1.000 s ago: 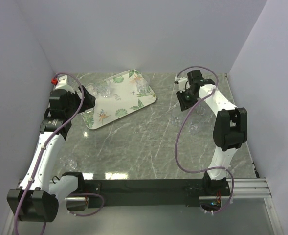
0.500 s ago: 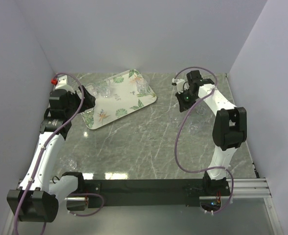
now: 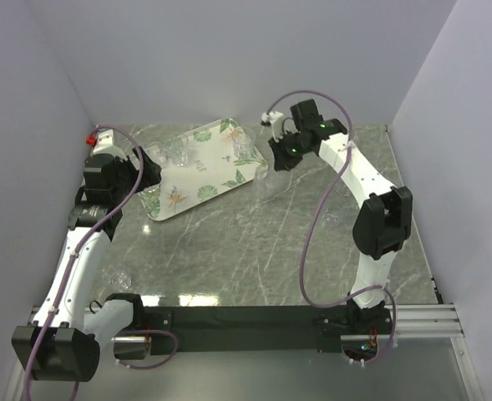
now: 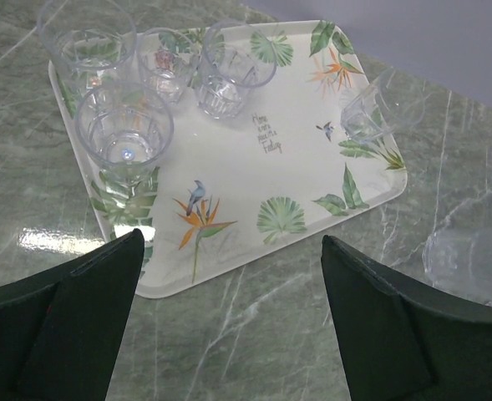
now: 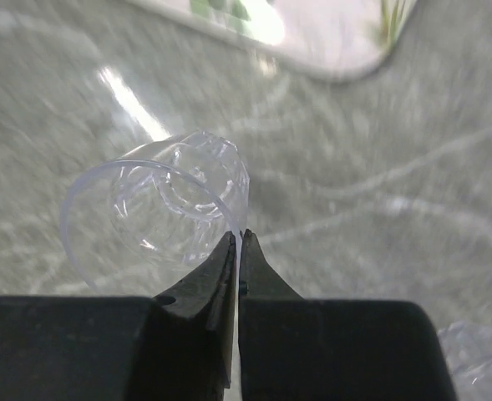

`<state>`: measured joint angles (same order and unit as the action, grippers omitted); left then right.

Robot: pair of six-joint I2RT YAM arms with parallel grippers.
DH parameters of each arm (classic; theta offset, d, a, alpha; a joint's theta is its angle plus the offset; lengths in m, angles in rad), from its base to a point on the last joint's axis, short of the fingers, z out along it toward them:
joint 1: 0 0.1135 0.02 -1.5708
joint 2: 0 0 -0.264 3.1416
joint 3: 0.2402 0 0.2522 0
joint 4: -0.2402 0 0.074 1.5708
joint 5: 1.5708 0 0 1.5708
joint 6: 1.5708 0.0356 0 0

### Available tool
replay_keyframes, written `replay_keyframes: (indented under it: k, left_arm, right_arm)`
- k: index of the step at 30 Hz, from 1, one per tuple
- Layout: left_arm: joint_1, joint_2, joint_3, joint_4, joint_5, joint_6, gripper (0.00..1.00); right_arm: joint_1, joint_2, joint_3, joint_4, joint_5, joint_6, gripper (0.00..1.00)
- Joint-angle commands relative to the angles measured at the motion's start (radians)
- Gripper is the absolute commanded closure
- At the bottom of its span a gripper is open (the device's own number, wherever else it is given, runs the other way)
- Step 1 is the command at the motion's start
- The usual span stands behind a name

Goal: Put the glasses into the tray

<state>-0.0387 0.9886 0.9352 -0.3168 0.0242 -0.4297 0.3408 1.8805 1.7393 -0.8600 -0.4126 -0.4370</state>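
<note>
The tray [image 3: 208, 174], cream with green leaves, lies at the back left and also shows in the left wrist view [image 4: 254, 180]. Several clear glasses stand at its left end [image 4: 124, 132], and one [image 4: 377, 104] is at its right end. My right gripper [image 3: 274, 165] is shut on the rim of a clear glass [image 5: 158, 213] and holds it tilted just off the tray's right corner [image 5: 312, 38]. That glass also shows in the left wrist view [image 4: 471, 263]. My left gripper [image 4: 229, 334] is open and empty above the tray's left end.
Two loose glasses stand on the table at the right. Another [image 3: 119, 278] is by the left arm near the front edge. White walls close in the back and both sides. A blurred glass [image 5: 479, 359] shows under the right gripper.
My right arm has swung left from the right side of the table to the tray's right corner, carrying the glass. My left gripper has hardly moved.
</note>
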Motion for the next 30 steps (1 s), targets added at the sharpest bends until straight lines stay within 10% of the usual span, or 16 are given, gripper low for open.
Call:
replay_keyframes:
  k: [1, 8, 30]
  left_arm:
    - [0.000, -0.027, -0.010, 0.045, -0.020, 0.023, 0.07]
    - [0.000, -0.021, -0.018, 0.051, -0.020, 0.031, 0.07]
    - [0.000, -0.001, -0.015, 0.048, -0.069, 0.039, 0.07]
  right_arm:
    - [0.040, 0.046, 0.150, 0.035, -0.041, 0.079, 1.00]
    - [0.079, 0.255, 0.442, 0.027, -0.031, 0.224, 1.00]
    - [0.109, 0.400, 0.477, 0.213, 0.308, 0.428, 1.00]
